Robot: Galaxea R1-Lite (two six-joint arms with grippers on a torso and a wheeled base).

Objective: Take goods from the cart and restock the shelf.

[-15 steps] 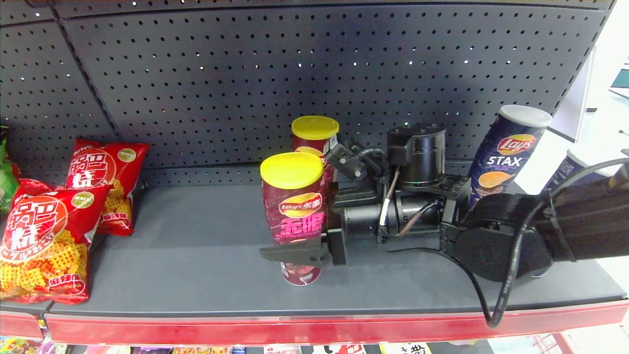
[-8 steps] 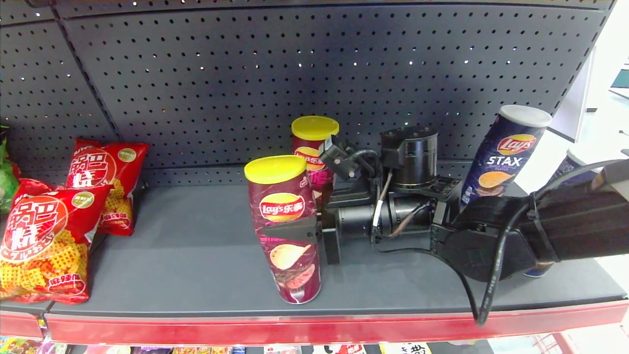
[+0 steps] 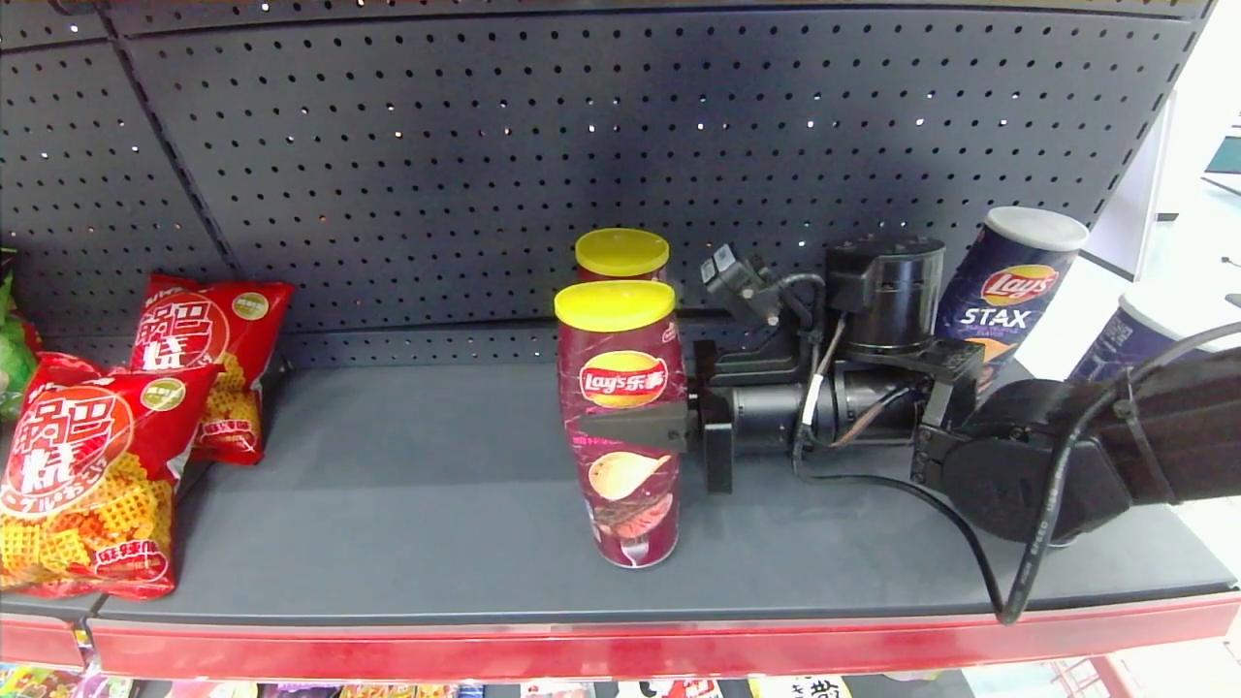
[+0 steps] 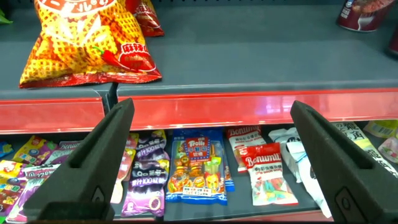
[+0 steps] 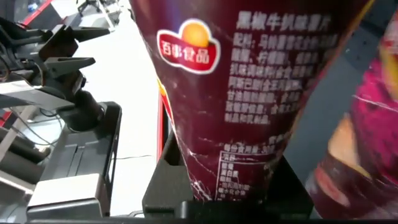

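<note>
**Shelf** (image 3: 388, 485): grey board with a red front edge (image 3: 582, 650) and a dark pegboard (image 3: 485, 145) behind it.

**Held can** (image 3: 621, 378): maroon chip can with a yellow lid, upright, centre of the shelf, towards the near edge. Its base is at shelf level, but whether it touches the board cannot be told. In the right wrist view the can (image 5: 249, 93) runs close along the camera, label side showing.

**Right gripper** (image 3: 630, 422): comes in from the right, level with the shelf. The jaws are clamped around the middle of the held can, with the near finger lying across the label.

**Second can** (image 3: 621, 251): same maroon kind with a yellow lid, directly behind the held can, near the pegboard.

**Blue cans**: one (image 3: 1008, 281) with a white lid, far right, leaning right behind the right arm. Another (image 3: 1129, 334) is further right, partly hidden.

**Red snack bags**: one (image 3: 87, 465) at the near left and one (image 3: 208, 349) behind it, both leaning back. A green bag (image 3: 12, 354) shows at the left edge.

**Left gripper** (image 4: 212, 106): in front of the shelf's red edge and below it. The jaws are spread wide and hold nothing.

**Lower shelf packets** (image 4: 199, 168): mixed small sweets and snack packs below the red edge.
</note>
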